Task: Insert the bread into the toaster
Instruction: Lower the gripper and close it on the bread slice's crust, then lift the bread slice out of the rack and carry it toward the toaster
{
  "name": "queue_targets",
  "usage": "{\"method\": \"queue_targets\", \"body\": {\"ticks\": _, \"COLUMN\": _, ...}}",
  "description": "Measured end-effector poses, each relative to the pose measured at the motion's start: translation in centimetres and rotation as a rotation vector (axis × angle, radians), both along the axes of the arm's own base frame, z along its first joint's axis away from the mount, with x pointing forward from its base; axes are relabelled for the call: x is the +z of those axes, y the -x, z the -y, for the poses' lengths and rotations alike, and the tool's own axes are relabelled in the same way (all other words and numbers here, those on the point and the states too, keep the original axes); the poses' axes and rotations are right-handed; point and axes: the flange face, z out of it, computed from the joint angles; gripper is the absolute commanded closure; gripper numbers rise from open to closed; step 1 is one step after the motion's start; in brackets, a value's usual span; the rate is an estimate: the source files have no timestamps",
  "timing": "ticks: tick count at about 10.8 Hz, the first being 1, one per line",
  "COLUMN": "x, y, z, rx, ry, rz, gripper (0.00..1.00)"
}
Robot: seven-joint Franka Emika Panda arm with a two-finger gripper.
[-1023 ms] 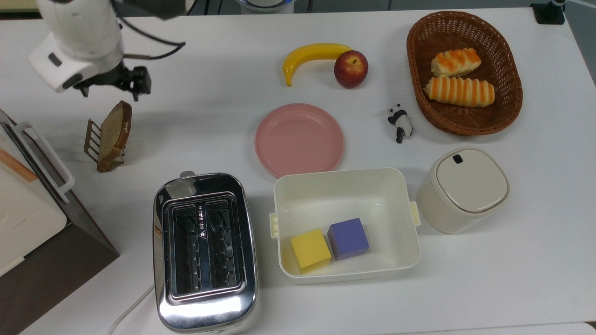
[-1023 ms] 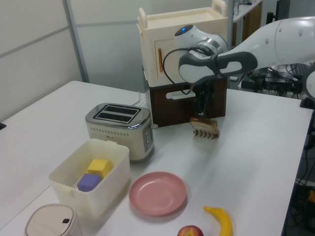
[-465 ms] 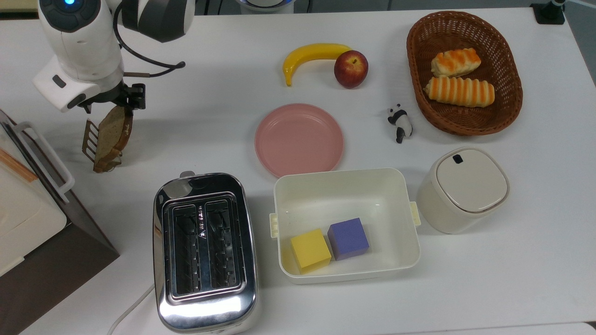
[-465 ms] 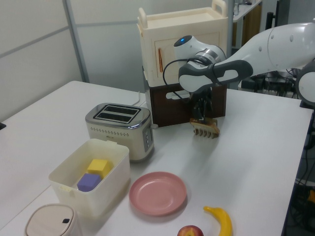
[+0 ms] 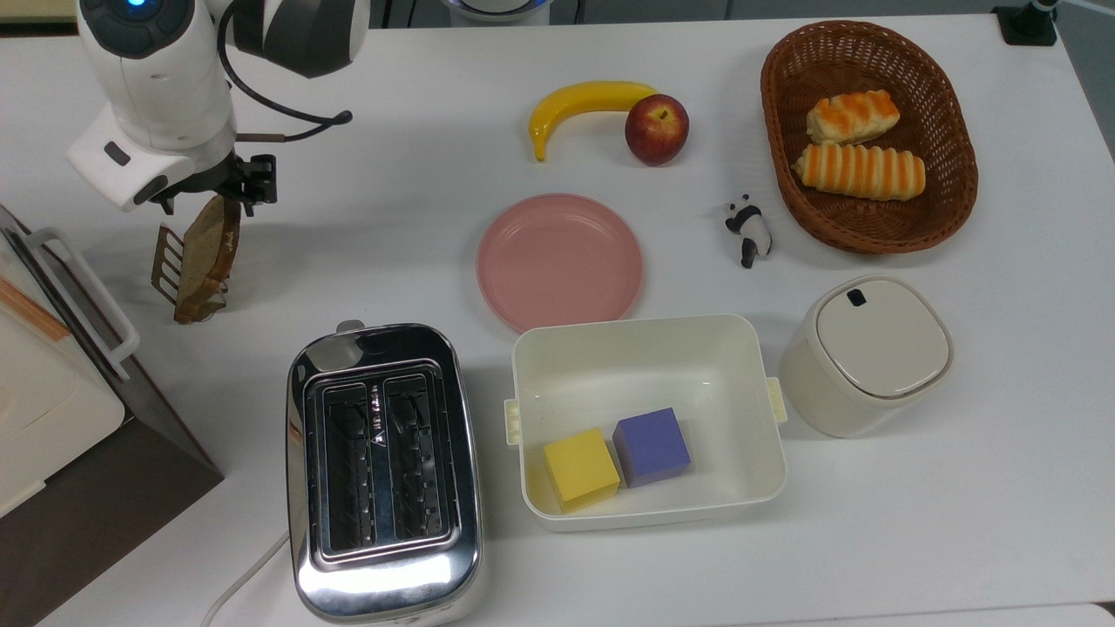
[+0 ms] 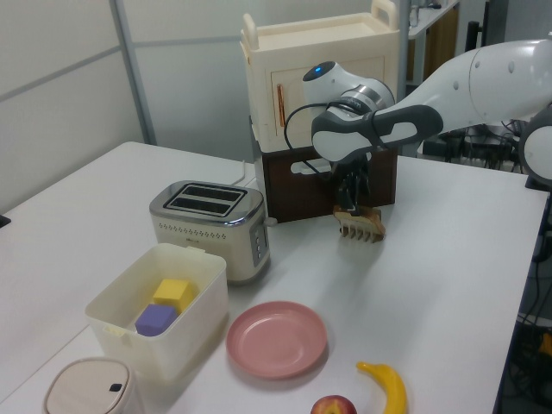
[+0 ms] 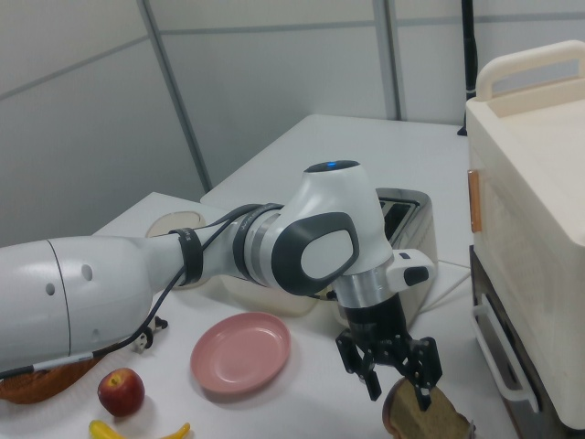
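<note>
A slice of bread (image 5: 207, 248) with a dark crust stands upright in a small metal rack (image 5: 165, 257) at the top view's left. My gripper (image 5: 219, 187) hangs straight above it, open, one finger on each side of the slice's top edge. In the right view the gripper (image 7: 399, 389) straddles the bread (image 7: 430, 416) at the bottom edge of the picture. The chrome toaster (image 5: 383, 470) stands nearer the top view's bottom, both dark slots empty, and it also shows as the toaster (image 6: 209, 224) in the left view.
A brown-and-cream cabinet (image 5: 52, 409) stands close to the rack on the top view's left. Beside the toaster are a white tub (image 5: 649, 335) holding yellow and purple blocks, and a pink plate (image 5: 559, 259). Banana, apple, panda figure, lidded bin and roll basket (image 5: 780, 131) lie further right.
My gripper has come down from above the bread until its fingers sit around the slice's top edge. The bread and rack have barely shifted.
</note>
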Motion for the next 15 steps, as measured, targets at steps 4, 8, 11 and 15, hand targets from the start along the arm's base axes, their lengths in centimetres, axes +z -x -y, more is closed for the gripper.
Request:
{"method": "queue_targets", "body": {"ticks": 4, "x": -1.6, "y": 0.2, "z": -0.5, "rx": 0.02, "ry": -0.011, "rz": -0.026, "gripper": 0.69}}
{"method": "queue_targets", "body": {"ticks": 8, "x": -1.1, "y": 0.2, "z": 0.3, "rx": 0.067, "ry": -0.011, "rz": -0.023, "gripper": 0.98}}
{"method": "queue_targets", "body": {"ticks": 11, "x": 4.6, "y": 0.7, "z": 1.9, "rx": 0.084, "ry": 0.018, "rz": 0.056, "gripper": 0.99}}
{"method": "queue_targets", "body": {"ticks": 15, "x": 13.3, "y": 0.7, "z": 0.0, "rx": 0.074, "ry": -0.042, "rz": 0.234, "gripper": 0.98}}
